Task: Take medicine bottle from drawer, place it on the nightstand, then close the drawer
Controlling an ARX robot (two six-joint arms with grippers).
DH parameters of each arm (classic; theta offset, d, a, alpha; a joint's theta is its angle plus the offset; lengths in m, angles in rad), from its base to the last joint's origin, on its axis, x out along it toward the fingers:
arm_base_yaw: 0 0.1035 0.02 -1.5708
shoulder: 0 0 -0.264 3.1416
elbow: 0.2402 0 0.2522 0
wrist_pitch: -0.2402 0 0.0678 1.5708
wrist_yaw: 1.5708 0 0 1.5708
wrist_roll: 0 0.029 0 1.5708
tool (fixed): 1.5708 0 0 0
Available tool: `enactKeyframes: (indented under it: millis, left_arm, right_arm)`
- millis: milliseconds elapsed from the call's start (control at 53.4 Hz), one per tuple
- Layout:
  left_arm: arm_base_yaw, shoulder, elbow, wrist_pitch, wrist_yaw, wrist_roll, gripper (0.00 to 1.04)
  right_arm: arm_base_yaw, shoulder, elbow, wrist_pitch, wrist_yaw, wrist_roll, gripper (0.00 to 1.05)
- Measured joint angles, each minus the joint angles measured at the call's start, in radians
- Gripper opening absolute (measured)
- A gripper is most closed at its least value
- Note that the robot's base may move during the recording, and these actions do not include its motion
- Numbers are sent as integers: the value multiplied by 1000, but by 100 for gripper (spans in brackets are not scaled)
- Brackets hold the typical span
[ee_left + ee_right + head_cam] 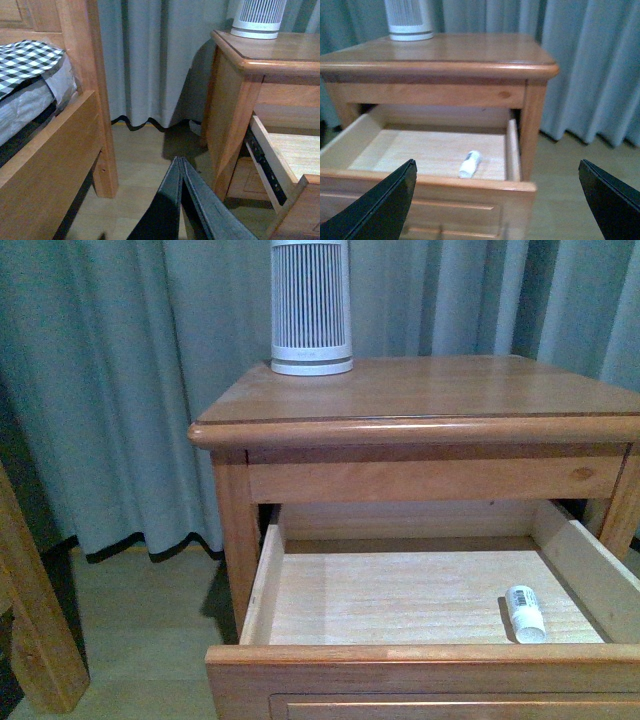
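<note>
Open drawer [400, 655] of a wooden nightstand [420, 390], medicine bottle [526, 613] lying inside.
Tiny white cylinder, ribbed cap, unreadable barcode label, on its side at 4 o'clock on the pale floor. Drawer front is cut off below. The right pincer [497, 167] is spread wide; the left pincer [180, 170] is pressed together, empty.

White ribbed cylindrical device [311, 310] upright before grey-blue curtain [120, 390]. Wooden bed frame [55, 150]; checked cloth [25, 62] over mattress [30, 105]. Pale floor [140, 165] beneath curtain hem.
</note>
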Motion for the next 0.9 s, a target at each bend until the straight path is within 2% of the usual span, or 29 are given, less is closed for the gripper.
enactKeyframes:
  millis: [19,56,131,206,412,618,898]
  left_arm:
    - [0,0,0,0,-1,0,4]
    - [0,0,0,0,1,0,4]
    - [0,0,0,0,0,0,4]
    - [0,0,0,0,1,0,4]
    - [0,0,0,0,1,-1,5]
    - [0,0,0,0,1,0,39]
    - [0,0,0,0,1,0,83]
  right_arm:
    - [-30,51,29,-43,-52,44,98]
    - [-80,171,80,-31,-133,143,98]
    - [-131,439,238,99,-160,211,98]
    - [-122,682,414,204,-157,188,98]
    - [-24,1165,741,212,-96,76,98]
    - [72,1529,930,177,17,35,98]
    - [188,1867,1027,176,133,25,98]
